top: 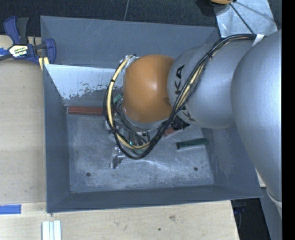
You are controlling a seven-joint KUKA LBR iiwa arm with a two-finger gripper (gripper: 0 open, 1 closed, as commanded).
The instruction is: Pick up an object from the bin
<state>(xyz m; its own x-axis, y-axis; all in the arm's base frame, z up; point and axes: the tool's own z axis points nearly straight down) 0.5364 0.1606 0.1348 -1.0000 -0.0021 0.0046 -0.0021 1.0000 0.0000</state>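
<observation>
So there wasn't much to pick from. A flat reddish-brown bar (84, 111) lay along the back-left of the floor, right against the foot of the back wall. A dark green stick (191, 144) lay flat over on the right side. A reddish scrap (179, 126) poked out from under the arm, and I honestly couldn't tell what it was.

The gripper (116, 160) was down low near the middle-front of the bin (57, 149). It was over bare floor as far as I could see, between those two pieces and touching neither. The big orange cover (146, 89) blocked most of it, so I couldn't tell how wide it was set or whether it had anything.

My read was that nothing had been picked yet, so the grab and the lift were both left to do.
</observation>
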